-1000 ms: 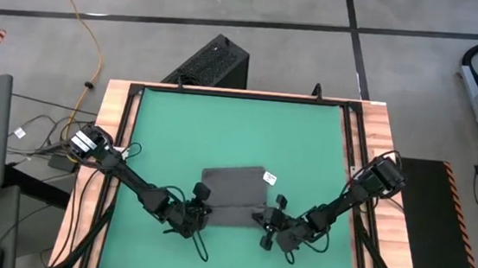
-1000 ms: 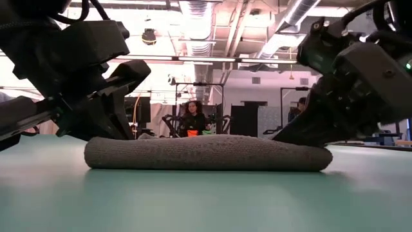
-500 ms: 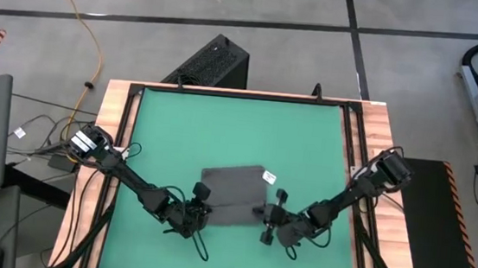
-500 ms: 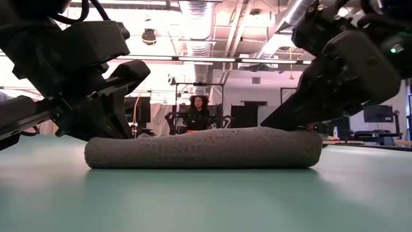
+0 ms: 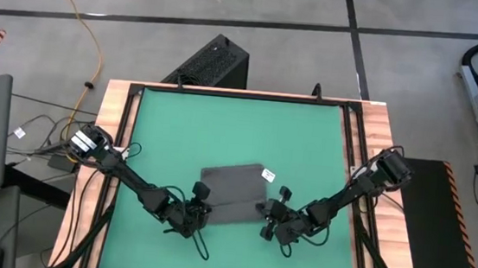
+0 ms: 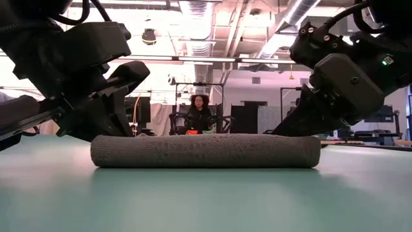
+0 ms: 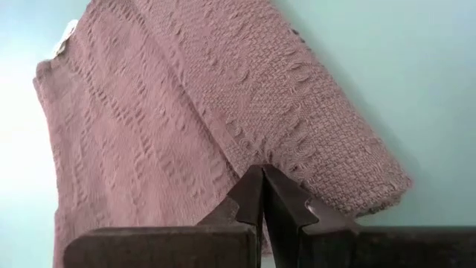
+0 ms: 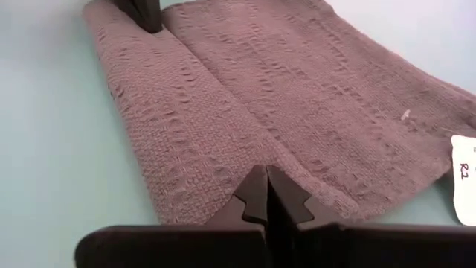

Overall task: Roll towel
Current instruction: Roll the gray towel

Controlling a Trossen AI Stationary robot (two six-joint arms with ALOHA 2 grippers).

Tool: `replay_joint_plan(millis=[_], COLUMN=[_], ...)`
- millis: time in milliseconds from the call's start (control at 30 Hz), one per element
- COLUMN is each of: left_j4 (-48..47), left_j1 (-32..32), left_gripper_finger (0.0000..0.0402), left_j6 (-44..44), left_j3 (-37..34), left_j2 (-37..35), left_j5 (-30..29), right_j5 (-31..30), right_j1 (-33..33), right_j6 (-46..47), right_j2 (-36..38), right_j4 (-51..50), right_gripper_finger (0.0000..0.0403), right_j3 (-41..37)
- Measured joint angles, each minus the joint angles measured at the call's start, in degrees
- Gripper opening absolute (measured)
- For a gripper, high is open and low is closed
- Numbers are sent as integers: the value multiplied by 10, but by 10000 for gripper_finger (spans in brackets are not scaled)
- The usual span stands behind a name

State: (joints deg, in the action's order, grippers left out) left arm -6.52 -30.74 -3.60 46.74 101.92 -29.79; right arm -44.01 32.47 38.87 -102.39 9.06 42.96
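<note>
Towel between two closed pincers

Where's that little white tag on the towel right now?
From above, the white tag lies at the towel's far right corner, flat on the green table, just beyond the right gripper.

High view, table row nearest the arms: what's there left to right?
Shut left gripper at the roll's left end → dark grey soft cloth towel, partly rolled → small white tag → shut right gripper at the right end.
</note>
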Motion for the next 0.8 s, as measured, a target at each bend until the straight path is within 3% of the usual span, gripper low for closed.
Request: replay_joint_plan(millis=[267, 367, 600, 800], left_j4=[-24, -23, 132, 289], left_j1=[-20, -30, -40, -16], left_gripper_finger=[0, 0, 0, 0], left_j6=[13, 21, 69, 81], left_j3=[15, 24, 19, -42], left_j2=[-43, -64, -67, -54], left_j5=[-14, -48, -136, -126], right_j5=[14, 17, 28, 32], right_j1=[-10, -11, -11, -11], right_j6=[51, 60, 63, 63], right_j2=[1, 1, 0, 0], right_j4=[-27, -28, -26, -26], right_gripper_finger=[17, 17, 18, 18], right_j3=[-1, -1, -1, -1])
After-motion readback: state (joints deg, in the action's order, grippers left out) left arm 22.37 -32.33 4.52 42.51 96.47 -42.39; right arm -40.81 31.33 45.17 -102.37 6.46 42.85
